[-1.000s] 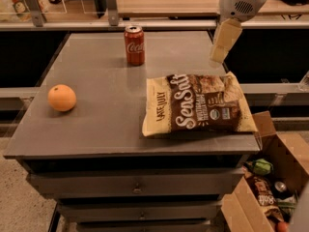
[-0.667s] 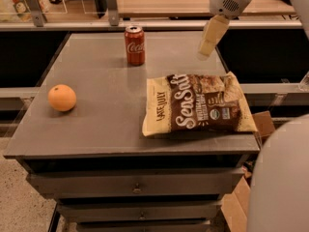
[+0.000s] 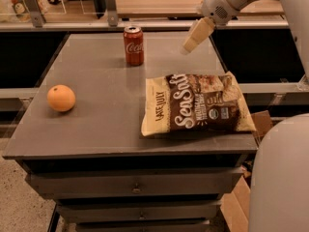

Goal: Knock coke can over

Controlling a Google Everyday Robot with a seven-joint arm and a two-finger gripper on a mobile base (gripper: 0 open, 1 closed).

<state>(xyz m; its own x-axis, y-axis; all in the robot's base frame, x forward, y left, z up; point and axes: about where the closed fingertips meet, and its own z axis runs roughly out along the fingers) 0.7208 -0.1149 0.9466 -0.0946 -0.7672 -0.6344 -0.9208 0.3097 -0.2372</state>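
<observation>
Grey metal cabinet top [image 3: 96,124]: cream gripper [image 3: 187,48], jaws open, hangs nr upright red aluminium coke can [image 3: 133,45], not touching. Rec.: sweep sideways into can, hitting high nr rim.

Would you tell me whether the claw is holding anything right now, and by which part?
Nothing is held. The claw hangs in the air beside the upright coke can, touching neither it nor the chip bag.
</observation>
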